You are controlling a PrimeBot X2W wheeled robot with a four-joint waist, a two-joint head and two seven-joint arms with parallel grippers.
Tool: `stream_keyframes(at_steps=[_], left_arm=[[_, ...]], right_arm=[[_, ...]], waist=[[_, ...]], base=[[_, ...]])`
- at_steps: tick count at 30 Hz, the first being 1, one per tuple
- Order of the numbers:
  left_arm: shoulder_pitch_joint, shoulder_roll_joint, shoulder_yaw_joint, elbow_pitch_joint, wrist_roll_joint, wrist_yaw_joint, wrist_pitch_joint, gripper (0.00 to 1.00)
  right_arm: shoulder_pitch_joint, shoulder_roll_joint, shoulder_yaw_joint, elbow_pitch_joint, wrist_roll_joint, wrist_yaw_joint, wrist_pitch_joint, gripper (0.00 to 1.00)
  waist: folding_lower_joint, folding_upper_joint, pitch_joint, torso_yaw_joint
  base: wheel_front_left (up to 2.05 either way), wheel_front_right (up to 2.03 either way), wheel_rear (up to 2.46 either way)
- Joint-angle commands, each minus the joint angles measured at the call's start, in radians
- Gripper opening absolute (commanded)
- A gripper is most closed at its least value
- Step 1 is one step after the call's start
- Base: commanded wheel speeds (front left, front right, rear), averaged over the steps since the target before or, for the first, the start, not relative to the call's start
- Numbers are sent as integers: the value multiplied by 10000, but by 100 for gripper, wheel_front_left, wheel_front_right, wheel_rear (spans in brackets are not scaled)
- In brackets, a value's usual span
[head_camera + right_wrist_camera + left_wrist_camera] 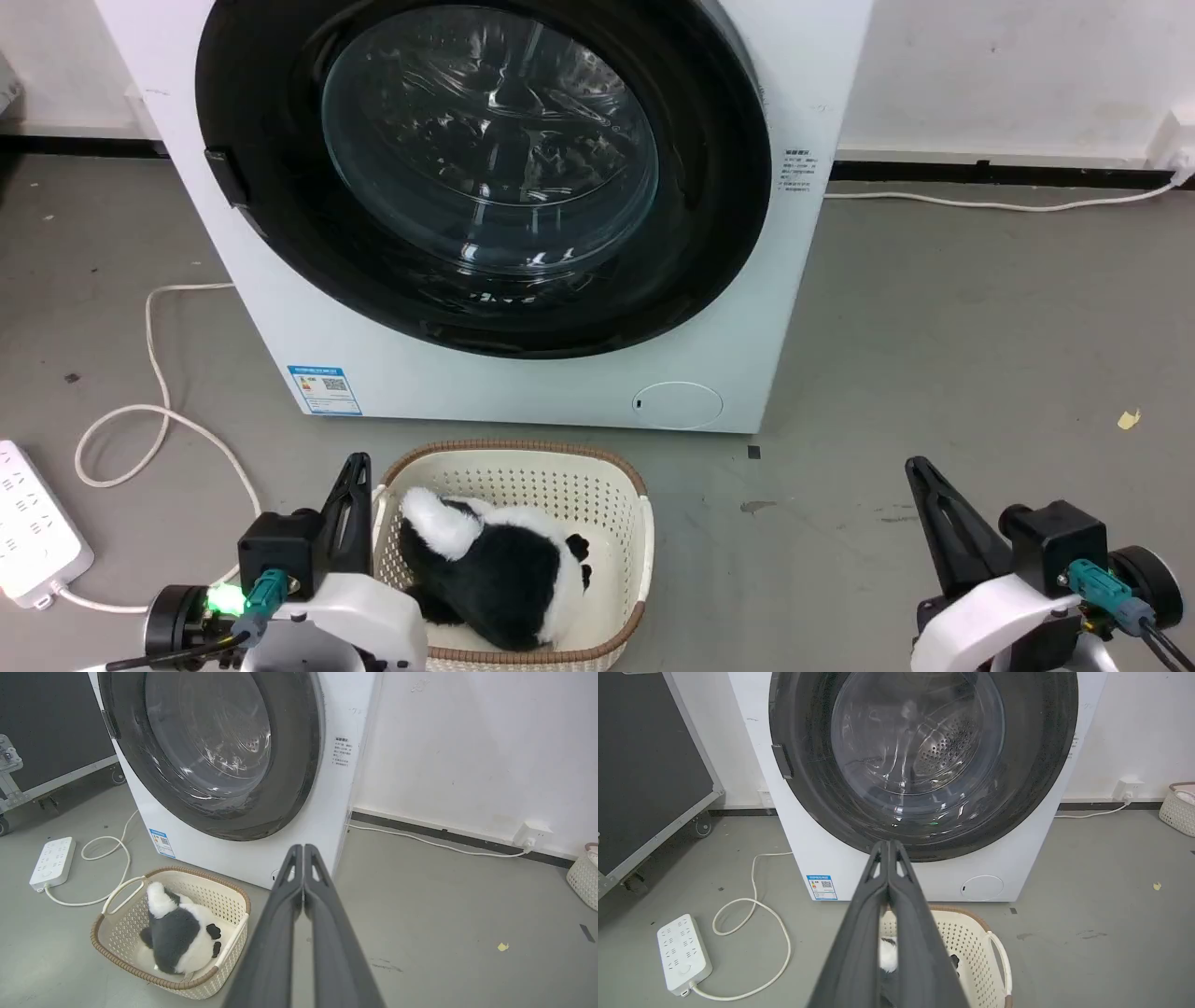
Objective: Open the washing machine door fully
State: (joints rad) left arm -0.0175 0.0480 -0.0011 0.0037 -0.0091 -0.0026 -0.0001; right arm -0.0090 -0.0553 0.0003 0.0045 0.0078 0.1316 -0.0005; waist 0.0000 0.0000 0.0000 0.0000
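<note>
Door (485, 149) sits closed, flush on the washer (523, 392) ahead. My left gripper (355, 467) and right gripper (920, 469) are both pinched closed, empty, low. Door looks heavy, rigid and slick, the glass fragile. I'd hook the tab (227, 177) on its left rim.

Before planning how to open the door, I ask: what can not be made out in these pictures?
- Top of the door: cut off by the upper edge in all three views.
- Whether the door is latched: the dark tab on its rim is too small to tell.
- Blue label text: too small, head view.
- Toy in the basket: mostly hidden by the left gripper, left wrist view.
</note>
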Motion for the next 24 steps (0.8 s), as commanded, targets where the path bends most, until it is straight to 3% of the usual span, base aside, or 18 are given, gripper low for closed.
stream_keyframes(at_steps=[1, 24], left_arm=[[175, 22, 11, -37, 91, 26, 1, 0], [175, 22, 11, -37, 91, 26, 1, 0]], right_arm=[[90, 51, -3, -45, -78, -9, 5, 0], [90, 51, -3, -45, -78, -9, 5, 0]], waist=[[0, 0, 0, 0], [0, 0, 0, 0]], base=[[0, 0, 0], [0, 0, 0]])
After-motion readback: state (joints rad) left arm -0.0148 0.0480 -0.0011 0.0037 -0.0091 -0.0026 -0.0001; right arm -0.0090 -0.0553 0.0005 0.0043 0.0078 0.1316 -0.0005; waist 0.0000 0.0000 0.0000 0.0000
